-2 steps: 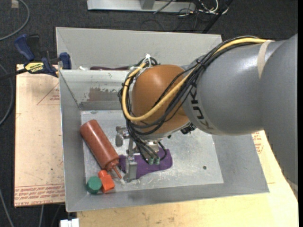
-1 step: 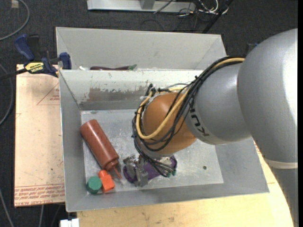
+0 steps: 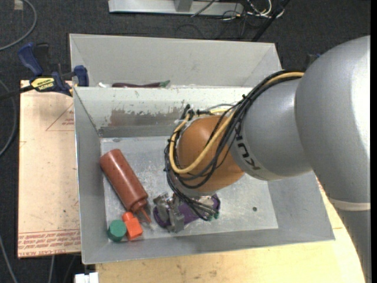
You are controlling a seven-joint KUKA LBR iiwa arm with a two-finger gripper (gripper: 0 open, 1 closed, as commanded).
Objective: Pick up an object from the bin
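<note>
Scuffed grey metal bin [image 3: 254, 212]; gripper [image 3: 171, 212] over lumpy purple thing [image 3: 206, 204].

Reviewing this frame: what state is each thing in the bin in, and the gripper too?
Brown squeeze bottle: lying on its side, nozzle pointing at the orange block.
Orange block: on the bin floor, right beside the green piece.
Green piece: on the floor, in the bin's near left corner.
Purple thing: on the floor, partly hidden by the gripper.
Gripper: low in the bin, at the purple thing; grasp unclear.
</note>
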